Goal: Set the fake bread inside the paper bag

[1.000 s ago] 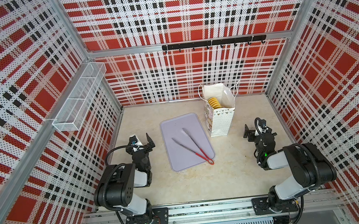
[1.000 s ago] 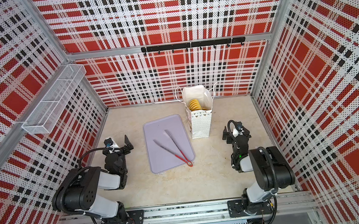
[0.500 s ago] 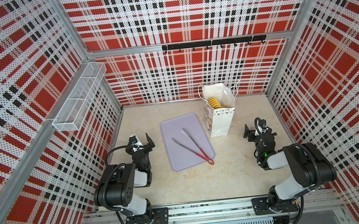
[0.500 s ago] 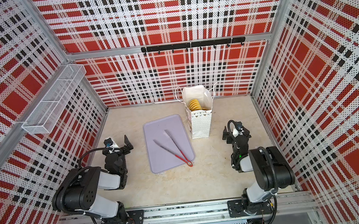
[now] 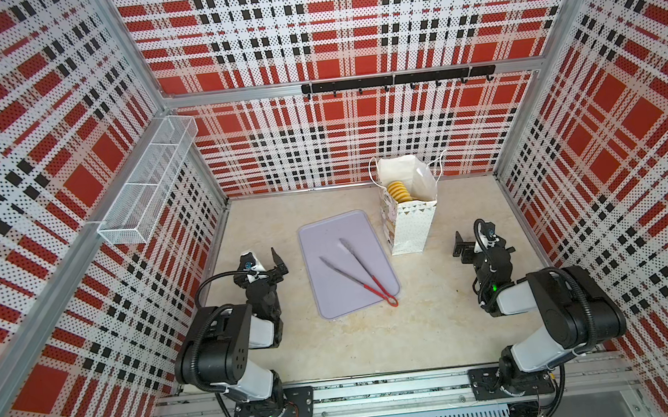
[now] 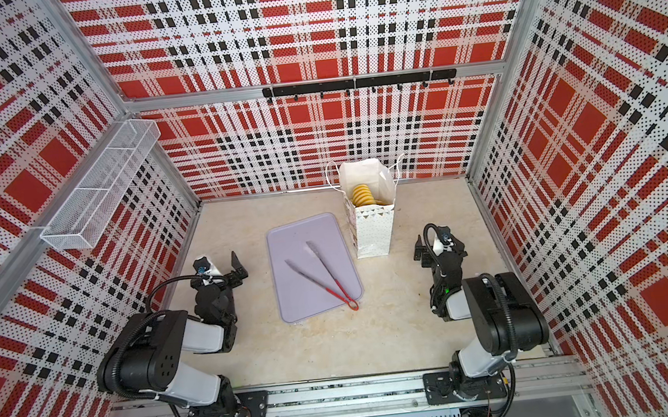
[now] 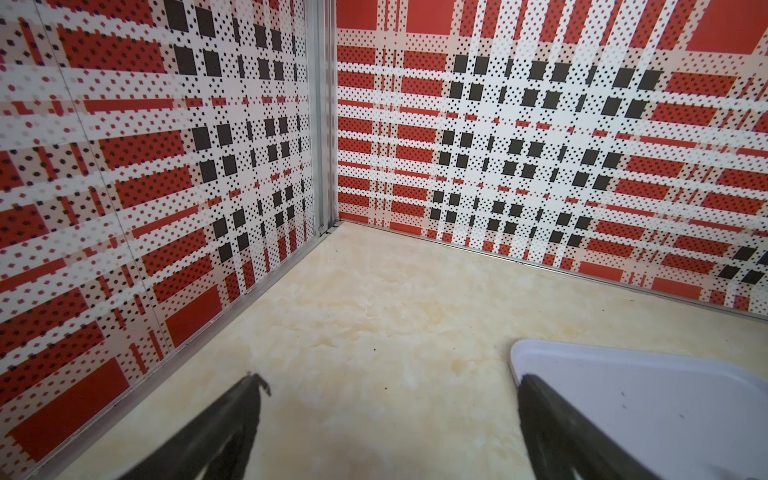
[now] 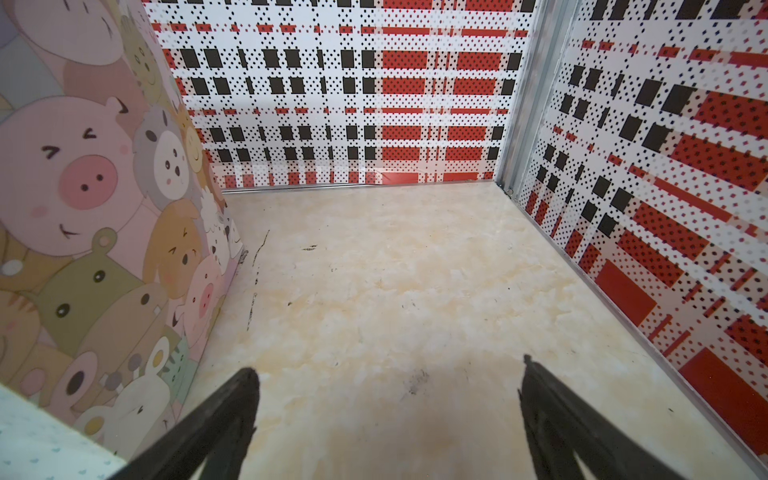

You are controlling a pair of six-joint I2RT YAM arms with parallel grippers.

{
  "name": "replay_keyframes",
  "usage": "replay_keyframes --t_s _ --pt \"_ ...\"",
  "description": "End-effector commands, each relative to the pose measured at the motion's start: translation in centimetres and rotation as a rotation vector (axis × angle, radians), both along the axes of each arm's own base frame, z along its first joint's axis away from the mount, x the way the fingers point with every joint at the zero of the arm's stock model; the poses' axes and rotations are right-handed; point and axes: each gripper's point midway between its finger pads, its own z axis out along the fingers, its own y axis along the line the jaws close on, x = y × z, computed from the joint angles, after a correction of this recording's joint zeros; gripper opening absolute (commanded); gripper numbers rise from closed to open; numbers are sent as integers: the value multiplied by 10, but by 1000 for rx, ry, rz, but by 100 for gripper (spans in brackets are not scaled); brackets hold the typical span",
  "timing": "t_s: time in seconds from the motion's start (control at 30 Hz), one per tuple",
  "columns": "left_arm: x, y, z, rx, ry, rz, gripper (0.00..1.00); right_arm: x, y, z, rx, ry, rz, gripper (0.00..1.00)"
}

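The paper bag (image 5: 410,219) (image 6: 373,231) stands upright at the back, right of centre, in both top views. A ribbed yellow fake bread (image 5: 399,192) (image 6: 363,195) shows through its open mouth. No other bread is in view. My left gripper (image 5: 263,259) (image 6: 220,264) hovers at the left, beside the tray, open and empty. In the left wrist view the gripper (image 7: 390,380) spans bare floor. My right gripper (image 5: 473,240) (image 6: 432,244) sits right of the bag, open and empty. In the right wrist view, that gripper (image 8: 388,368) has the bag's cartoon-animal side (image 8: 95,208) close by.
A flat lavender tray (image 5: 326,235) (image 7: 665,395) lies in the middle with red-handled metal tongs (image 5: 356,257) on it. A white wire basket (image 5: 146,186) hangs on the left wall. A black hook rail (image 5: 395,79) runs along the back wall. Plaid walls enclose the floor.
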Motion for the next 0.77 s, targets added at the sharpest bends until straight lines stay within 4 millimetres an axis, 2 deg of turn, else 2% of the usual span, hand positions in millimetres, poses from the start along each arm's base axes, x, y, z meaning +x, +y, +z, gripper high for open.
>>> replay_keyframes --t_s 0.0,0.53,0.73 --pt "2 0 4 8 -14 5 98 2 -3 2 -9 -7 -5 100" --pt "2 0 5 8 -14 5 98 2 -3 1 -9 -7 -6 100" --pt "-3 -7 6 37 -22 0 98 1 -3 1 -10 -6 -5 100"
